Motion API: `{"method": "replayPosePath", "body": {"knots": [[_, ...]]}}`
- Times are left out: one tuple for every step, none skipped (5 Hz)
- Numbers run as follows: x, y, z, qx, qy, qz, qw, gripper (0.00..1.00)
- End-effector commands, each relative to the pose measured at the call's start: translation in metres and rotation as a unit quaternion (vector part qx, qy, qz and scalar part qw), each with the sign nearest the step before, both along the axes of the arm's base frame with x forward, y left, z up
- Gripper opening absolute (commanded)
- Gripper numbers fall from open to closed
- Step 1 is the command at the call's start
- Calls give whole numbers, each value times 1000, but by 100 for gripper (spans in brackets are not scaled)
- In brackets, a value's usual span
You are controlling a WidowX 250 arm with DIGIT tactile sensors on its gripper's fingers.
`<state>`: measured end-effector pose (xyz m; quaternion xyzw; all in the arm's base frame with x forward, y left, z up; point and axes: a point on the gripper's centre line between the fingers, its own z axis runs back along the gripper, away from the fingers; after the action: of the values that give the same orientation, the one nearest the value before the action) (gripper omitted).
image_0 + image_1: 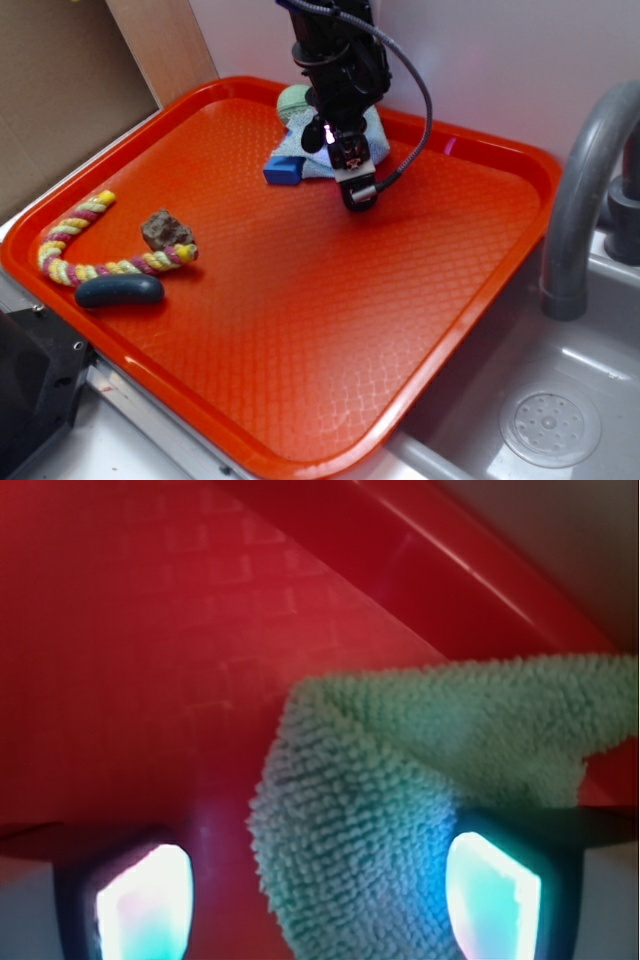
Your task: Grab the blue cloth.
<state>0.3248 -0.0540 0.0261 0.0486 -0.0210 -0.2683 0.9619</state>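
Your blue cloth (372, 140) lies near the far edge of the red tray (300, 330), roughly midway along that edge, rumpled and mostly hidden behind the arm in the exterior view. In the wrist view the cloth (400, 780) fills the lower middle and right of the frame as a nubby, pale greenish-blue fold, with one flap reaching toward the tray's raised rim. The gripper (360, 190) hangs right over the cloth's near side, and you can see its jaws standing apart, one glowing finger pad low on the left over bare tray and the other low on the right, partly behind the fabric; the cloth sits between them but nearer the right pad, and you cannot tell whether either pad touches it. Just to the left of the cloth, touching or nearly touching it, is the bright blue block (283, 170). Behind the arm, tight against the far rim, a pale green ball (293, 101) peeks out. Well apart from all this, near the tray's left edge, you have a brown rock (166, 230) resting against a yellow, pink and white rope (75, 240) that curves in a hook, and a dark teal oblong piece (119, 290) lying just at the near side of the rope. The tray rests on the worktop beside a grey sink (560, 400) with a grey faucet (585, 190) at the right edge.
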Motion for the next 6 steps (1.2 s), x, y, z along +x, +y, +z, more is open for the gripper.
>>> {"method": "replayPosePath", "body": {"knots": [[10,31,-10,22,12,76,997,100],[15,38,-11,31,12,97,995,0],[15,39,-6,27,7,101,994,0],[13,39,-7,29,2,104,994,0],[13,37,-6,31,-1,106,994,0],[13,37,-3,30,2,116,993,0]]}}
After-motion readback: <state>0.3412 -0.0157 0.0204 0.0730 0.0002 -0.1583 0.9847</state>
